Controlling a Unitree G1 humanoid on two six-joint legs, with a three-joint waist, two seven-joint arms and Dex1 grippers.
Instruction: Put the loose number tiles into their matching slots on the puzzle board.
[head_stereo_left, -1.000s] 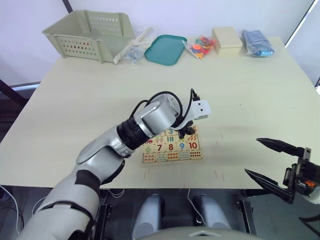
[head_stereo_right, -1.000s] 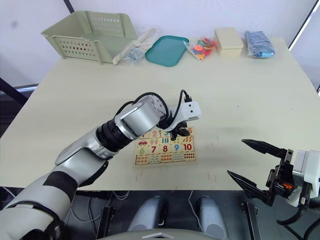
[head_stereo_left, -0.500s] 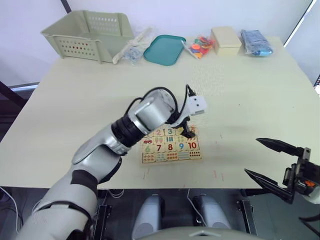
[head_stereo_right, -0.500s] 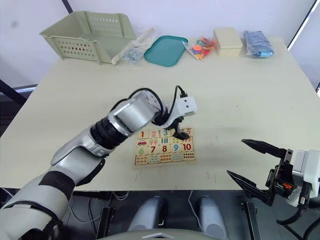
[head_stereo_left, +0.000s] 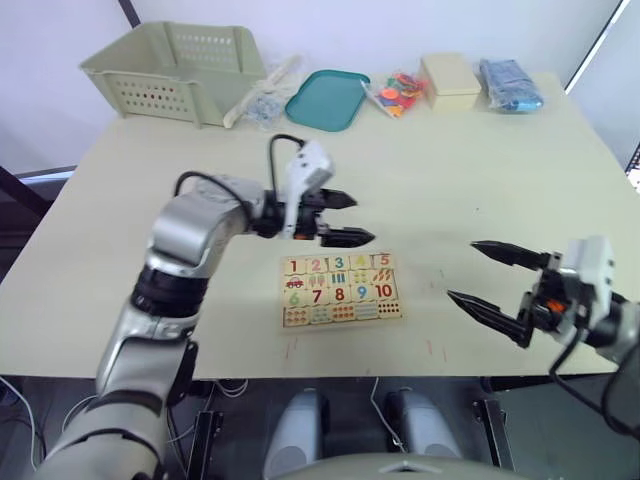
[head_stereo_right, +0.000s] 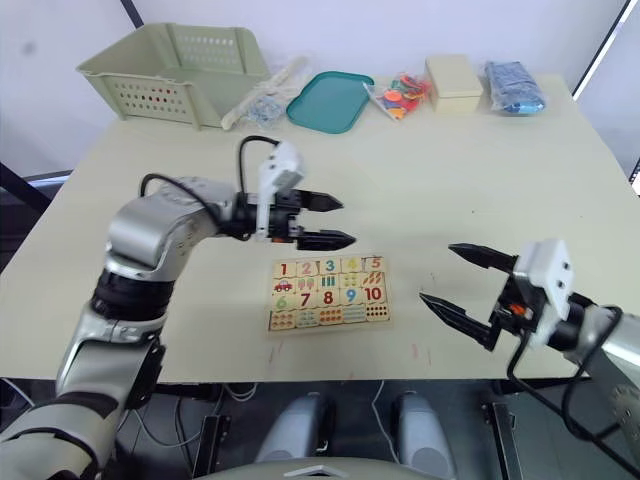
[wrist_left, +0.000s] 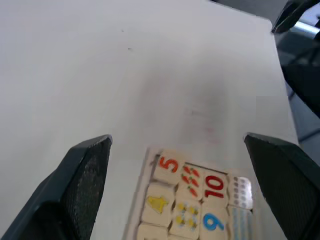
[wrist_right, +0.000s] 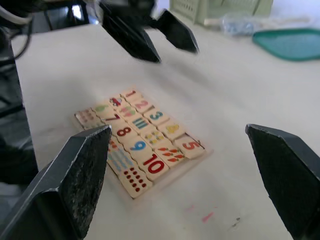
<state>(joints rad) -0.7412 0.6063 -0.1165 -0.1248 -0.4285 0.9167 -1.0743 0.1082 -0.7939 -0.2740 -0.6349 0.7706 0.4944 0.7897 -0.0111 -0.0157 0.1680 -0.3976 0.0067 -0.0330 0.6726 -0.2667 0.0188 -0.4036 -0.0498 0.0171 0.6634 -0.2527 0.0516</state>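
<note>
The board (head_stereo_left: 341, 290) is a flat rectangle of pale wood with a thin raised rim, lying on the smooth cream table (head_stereo_left: 480, 160) near its front edge, between the two arms. Its grid is full: the top row holds square tiles (head_stereo_left: 338, 265) printed 1 to 5 in red, pink, teal, yellow and orange, set side by side in their slots; below them run small counting pictures, then 6 to 10, then a row of dots. In the right wrist view the tiles look slightly rounded at the corners and the 5 sits slightly tilted and raised beside its neighbours.

The left gripper (head_stereo_left: 352, 218) hangs over the table just behind the board, apart from it, its two tapered black fingers spread wide with nothing between them. The arm behind it is smooth silver metal with a black ribbed joint and a looping black cable.

The right gripper (head_stereo_left: 480, 274) is low over the table to the right of the board, well apart from it, its two pointed black fingers also spread wide and empty; a white block sits on its wrist.

Along the far edge stand a pale green plastic basket (head_stereo_left: 175, 70) with slotted walls, a clear crinkled bag (head_stereo_left: 262, 100), a shallow teal tray (head_stereo_left: 330, 98) with rounded corners, a heap of bright plastic pieces (head_stereo_left: 398, 92), a cream box (head_stereo_left: 451, 80) and a blue packet (head_stereo_left: 510, 84).
</note>
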